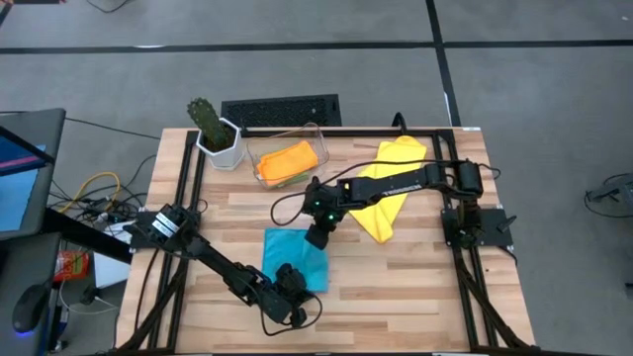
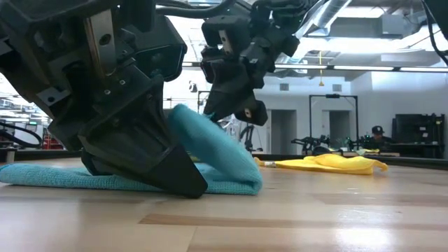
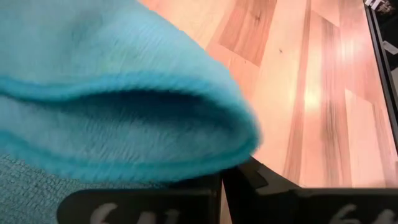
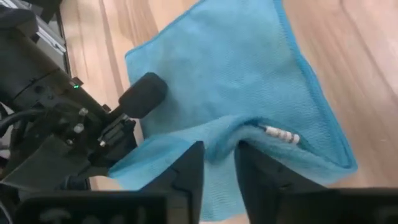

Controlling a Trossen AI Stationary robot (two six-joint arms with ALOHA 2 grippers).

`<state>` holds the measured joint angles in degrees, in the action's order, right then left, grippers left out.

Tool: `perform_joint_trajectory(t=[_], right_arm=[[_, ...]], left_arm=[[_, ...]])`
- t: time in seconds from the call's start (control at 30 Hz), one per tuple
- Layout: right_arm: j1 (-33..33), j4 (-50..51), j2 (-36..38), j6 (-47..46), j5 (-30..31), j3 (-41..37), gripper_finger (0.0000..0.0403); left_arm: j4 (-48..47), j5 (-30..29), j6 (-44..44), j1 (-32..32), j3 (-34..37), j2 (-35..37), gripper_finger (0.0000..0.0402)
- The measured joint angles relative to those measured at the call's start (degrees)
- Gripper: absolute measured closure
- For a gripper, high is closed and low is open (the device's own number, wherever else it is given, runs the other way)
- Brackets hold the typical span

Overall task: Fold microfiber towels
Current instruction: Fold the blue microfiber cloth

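Note:
A light blue towel (image 1: 294,254) lies mostly flat on the wooden table (image 1: 415,287). One part of it is drawn up into a hump (image 2: 217,150). My left gripper (image 1: 293,285) is shut on the towel at its near right corner. My right gripper (image 4: 219,163) hangs over the hump from the far side, its fingers a narrow gap apart with the raised fold (image 4: 217,134) showing between them. A yellow towel (image 1: 392,190) lies crumpled at the far right. An orange towel (image 1: 288,159) sits in the clear bin (image 1: 318,138). My left gripper pinches the light blue towel near its near right corner (image 4: 127,167) between its two shut fingers (image 3: 186,202). It slants down from the table's near left side. The cloth bulges up as a doubled fold (image 3: 143,124) just beyond the fingertips, and the rest lies on the table. My right gripper has a fingertip on each side of the raised fold; I cannot tell whether they touch the cloth.
A cactus in a white pot (image 1: 216,133) stands at the far left beside the bin. A black keyboard (image 1: 281,109) lies beyond the far edge. Bare wood stretches along the near and right parts of the table (image 1: 396,307).

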<state>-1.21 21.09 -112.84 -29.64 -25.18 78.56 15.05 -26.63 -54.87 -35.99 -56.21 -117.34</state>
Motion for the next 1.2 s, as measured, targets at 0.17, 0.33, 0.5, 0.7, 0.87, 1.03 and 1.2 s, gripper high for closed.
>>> perform_joint_trajectory(t=[0.17, 0.33, 0.5, 0.7, 0.87, 1.03, 1.2], right_arm=[[-1.4, -0.4, 0.0, -0.2, -0.8, 0.0, 0.0244], [-3.3, 0.3, 1.2, -1.2, -3.7, 0.9, 0.0201], [-3.1, 5.5, 5.3, -0.5, -6.0, 0.6, 0.0192], [4.3, 0.9, 11.3, 1.6, 6.1, -4.5, 0.0210], [12.4, -11.8, 10.0, 1.3, 17.2, -9.1, 0.0232], [15.8, -13.0, 5.5, 0.2, 21.5, -9.9, 0.0252], [17.3, -15.0, 2.9, -2.9, 21.0, -10.0, 0.0263]], left_arm=[[-0.1, 0.3, -0.4, 0.0, 0.0, 0.0, 0.0402], [-0.3, 0.5, -0.9, 0.0, 0.0, 0.2, 0.0402], [-5.4, 2.2, -2.8, 0.0, 0.3, 3.7, 0.0402], [-12.1, 0.8, 2.1, -0.1, 0.4, 11.7, 0.0401], [-17.2, 1.0, 2.7, -0.4, 0.2, 14.5, 0.0401], [-22.5, -1.3, 1.5, -1.9, 0.1, 17.4, 0.0401], [-26.7, -5.6, 1.0, -3.0, 0.1, 18.8, 0.0401]])
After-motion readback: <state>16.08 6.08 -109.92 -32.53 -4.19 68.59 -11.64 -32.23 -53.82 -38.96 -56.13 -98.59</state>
